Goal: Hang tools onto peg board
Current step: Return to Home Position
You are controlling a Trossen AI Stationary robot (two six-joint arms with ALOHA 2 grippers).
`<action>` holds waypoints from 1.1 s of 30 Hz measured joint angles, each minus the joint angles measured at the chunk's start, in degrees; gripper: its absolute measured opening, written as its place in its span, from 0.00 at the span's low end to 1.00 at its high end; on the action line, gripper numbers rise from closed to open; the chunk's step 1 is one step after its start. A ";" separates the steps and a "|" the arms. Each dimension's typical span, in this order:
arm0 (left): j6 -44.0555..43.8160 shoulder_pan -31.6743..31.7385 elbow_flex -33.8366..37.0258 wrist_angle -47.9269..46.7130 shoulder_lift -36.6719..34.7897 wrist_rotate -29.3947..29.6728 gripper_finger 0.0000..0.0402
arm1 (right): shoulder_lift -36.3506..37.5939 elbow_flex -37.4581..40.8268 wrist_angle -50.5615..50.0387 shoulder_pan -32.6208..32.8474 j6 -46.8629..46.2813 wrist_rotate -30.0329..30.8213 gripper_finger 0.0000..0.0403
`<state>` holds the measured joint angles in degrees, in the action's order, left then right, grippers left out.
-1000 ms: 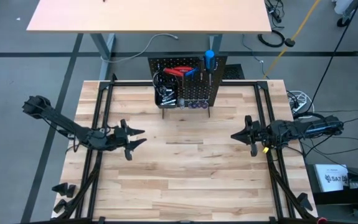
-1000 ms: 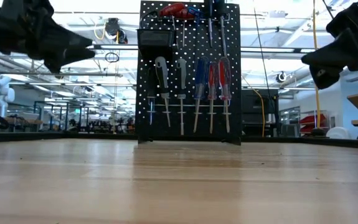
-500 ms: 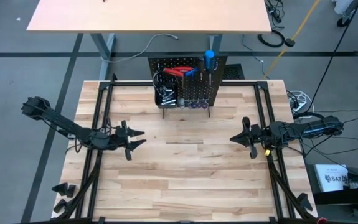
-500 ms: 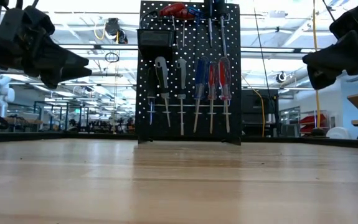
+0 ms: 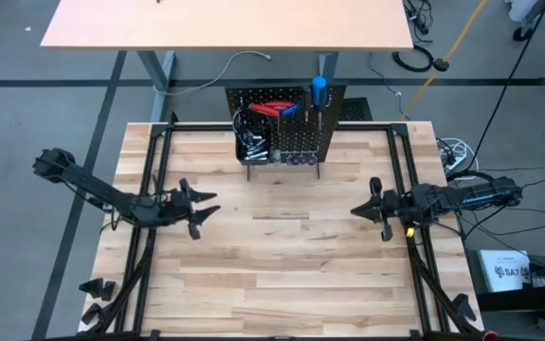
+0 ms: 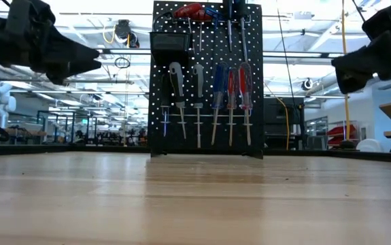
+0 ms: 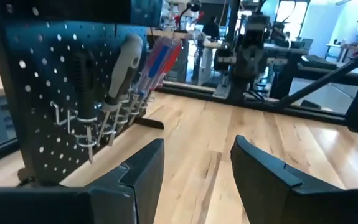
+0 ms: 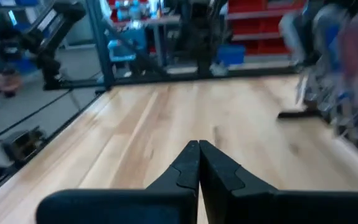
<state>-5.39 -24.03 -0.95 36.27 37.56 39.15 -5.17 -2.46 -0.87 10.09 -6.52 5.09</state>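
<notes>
Since the last frame your left gripper point(image 5: 208, 205) has moved slightly toward the peg board point(image 5: 281, 118) and sits a touch lower in the low view point(image 6: 79, 60); the right gripper point(image 5: 354, 209) has barely shifted. Left one is in front of the peg board and off to its left side, fingers point(image 7: 146, 169) partly open, nothing between them. Right one is in front of the board and off to its right, fingers point(image 8: 189, 163) pressed together, holding nothing. All tools point(image 6: 209, 88) are on the board, none on the table point(image 5: 272, 275): a row of screwdrivers point(image 6: 230, 87) with blue, red and grey handles hangs from wire hooks, red-handled pliers point(image 6: 188, 10) sit along its top edge, and the small black bin point(image 6: 168, 42) is at its upper left. The board is a black perforated upright panel on feet at the table's far edge. The table is pale butcher-block wood with a dark frame rail down each side. Beyond the board you have a plain tan second table point(image 5: 225, 24), grey floor point(image 5: 26, 114), a yellow cable point(image 5: 457, 43) and an open hall with ceiling lights
</notes>
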 joint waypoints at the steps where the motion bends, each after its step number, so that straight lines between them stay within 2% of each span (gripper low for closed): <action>1: 0.22 0.00 0.00 -0.83 -1.05 -0.06 0.47 | 0.26 0.00 -1.28 0.00 -0.79 -0.76 0.00; 6: 0.18 0.00 0.00 -9.66 -8.48 -0.09 0.47 | 0.56 -0.02 -2.33 0.04 -3.70 -7.85 0.00; 16: 1.75 0.00 -0.09 -21.13 -24.55 -0.11 0.47 | 0.58 -0.07 -2.70 0.00 -1.25 -5.29 0.00; 21: -0.57 0.00 -0.11 -31.13 -30.30 -0.62 0.47 | 0.57 -0.07 -2.72 0.00 -0.10 -5.41 0.00; 23: -2.99 0.00 -0.14 -34.38 -31.76 -1.84 0.47 | 0.57 -0.07 -2.75 0.00 0.67 -5.37 0.00; 27: -3.26 0.00 -0.22 -34.45 -32.09 -5.83 0.47 | 0.56 -0.09 -2.77 0.00 2.26 -5.17 0.00; 33: 1.74 0.02 -0.22 -34.51 -31.65 -4.72 0.47 | 0.55 -0.09 -2.79 0.00 4.21 -5.17 0.00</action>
<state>-3.65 -24.01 -1.17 1.76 5.91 34.43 -4.62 -2.55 -3.66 10.09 -2.31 -0.08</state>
